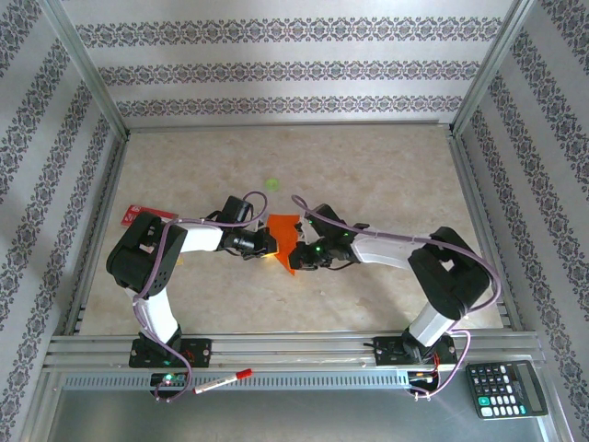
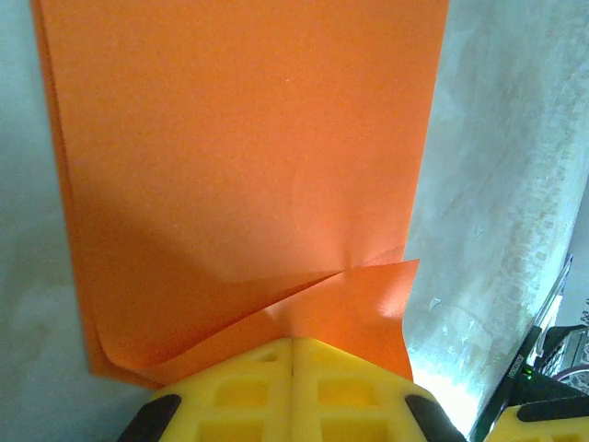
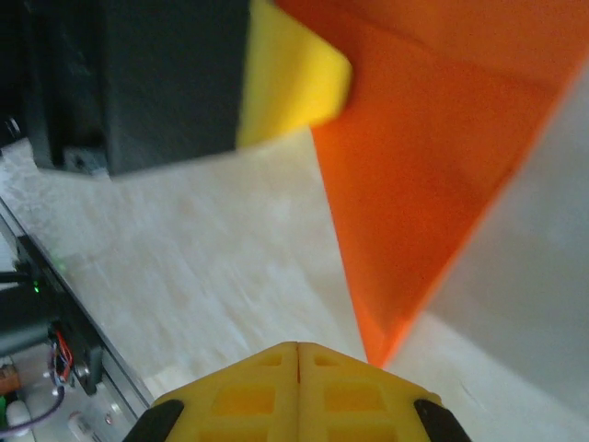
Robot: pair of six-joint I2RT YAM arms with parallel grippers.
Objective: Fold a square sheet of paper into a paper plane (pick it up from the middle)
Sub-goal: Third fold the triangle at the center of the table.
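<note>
You have the square sheet of paper (image 1: pixel 283 236) at the middle of the top frame, between your two wrists, lying on the table and creased with a diagonal flap. Your left gripper (image 2: pixel 293 345) is clenched on its edge, at the bottom of the left wrist frame. Your right gripper (image 3: pixel 297 350) is pressed closed too, and the sheet's pointed corner touches its tip; whether it pinches that corner you cannot tell. A red card (image 1: pixel 147 215) lies at centre left, well apart

The pale marbled table (image 1: pixel 368 166) carries a red card (image 1: pixel 140 214) and green spot (image 1: pixel 271 183).
</note>
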